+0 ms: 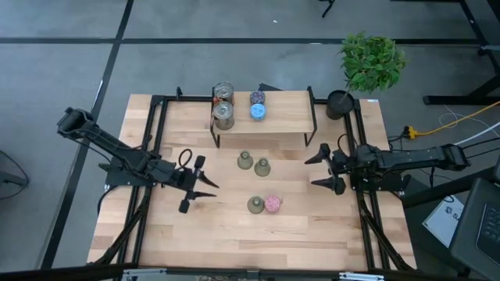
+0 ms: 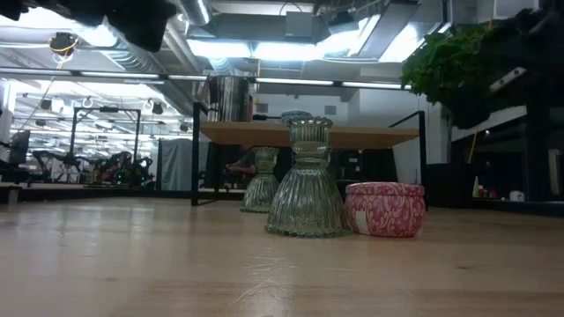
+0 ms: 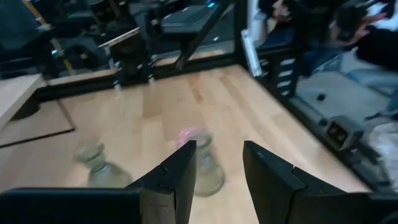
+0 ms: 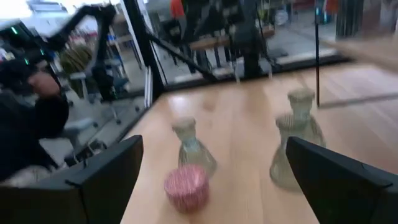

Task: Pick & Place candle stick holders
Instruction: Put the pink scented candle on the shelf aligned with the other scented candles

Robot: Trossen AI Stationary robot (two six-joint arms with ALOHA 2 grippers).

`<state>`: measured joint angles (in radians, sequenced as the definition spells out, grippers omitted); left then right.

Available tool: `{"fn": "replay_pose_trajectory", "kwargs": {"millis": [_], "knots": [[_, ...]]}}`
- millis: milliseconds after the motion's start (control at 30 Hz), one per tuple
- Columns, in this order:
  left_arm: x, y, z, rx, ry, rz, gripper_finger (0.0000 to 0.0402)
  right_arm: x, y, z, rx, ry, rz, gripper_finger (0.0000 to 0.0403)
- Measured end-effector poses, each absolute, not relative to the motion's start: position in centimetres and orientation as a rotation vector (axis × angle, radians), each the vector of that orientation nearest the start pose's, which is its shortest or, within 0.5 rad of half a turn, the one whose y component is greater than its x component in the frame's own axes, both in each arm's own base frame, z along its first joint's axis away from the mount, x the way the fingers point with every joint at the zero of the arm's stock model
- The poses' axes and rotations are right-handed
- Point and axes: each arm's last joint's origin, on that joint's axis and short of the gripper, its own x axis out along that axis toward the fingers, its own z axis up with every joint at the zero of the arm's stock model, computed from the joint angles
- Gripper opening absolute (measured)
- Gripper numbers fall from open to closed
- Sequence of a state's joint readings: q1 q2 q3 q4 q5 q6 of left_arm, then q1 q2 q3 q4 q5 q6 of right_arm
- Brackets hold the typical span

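Observation:
Three olive-green glass vase-shaped holders and a pink speckled-top one stand upright on the wooden table. Two silvery cylinders, a purple holder and a blue one stand on the raised shelf at the far side. My left gripper is open and empty, left of the near vase. My right gripper is open and empty, right of the vases, with the pink holder ahead of it.
A black pot with a green plant stands at the table's far right corner. A black frame runs along the table's sides. The shelf's legs stand behind the vases. Bare wood lies along the near edge.

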<state>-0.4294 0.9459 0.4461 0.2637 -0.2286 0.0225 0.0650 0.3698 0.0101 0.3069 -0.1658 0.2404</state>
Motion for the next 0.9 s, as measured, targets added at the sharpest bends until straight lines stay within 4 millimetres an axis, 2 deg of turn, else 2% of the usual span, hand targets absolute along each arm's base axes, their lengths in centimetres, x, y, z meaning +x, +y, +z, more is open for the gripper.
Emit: {"fn": "replay_pose_trajectory", "kwargs": {"millis": [133,467,633,767,900], "knots": [[18.6,-8.3,23.0,0.078,0.223,-0.257,0.0127,12.0,1.3,16.8,0.256,0.04,0.229,0.0398],[18.5,-8.4,23.0,0.001,0.235,-0.227,0.0127,12.0,1.4,16.7,0.305,0.058,0.258,0.0398],[18.5,-8.4,23.0,-0.036,0.238,-0.21,0.0127,12.2,1.5,17.2,0.252,-0.004,0.247,0.0398],[18.6,-8.3,23.0,-0.033,0.235,-0.178,0.0127,12.8,1.9,17.5,0.284,0.032,0.17,0.0398],[18.6,-8.2,23.0,-0.002,0.23,-0.152,0.0127,14.2,2.8,19.0,0.241,0.08,0.142,0.0398]]}}
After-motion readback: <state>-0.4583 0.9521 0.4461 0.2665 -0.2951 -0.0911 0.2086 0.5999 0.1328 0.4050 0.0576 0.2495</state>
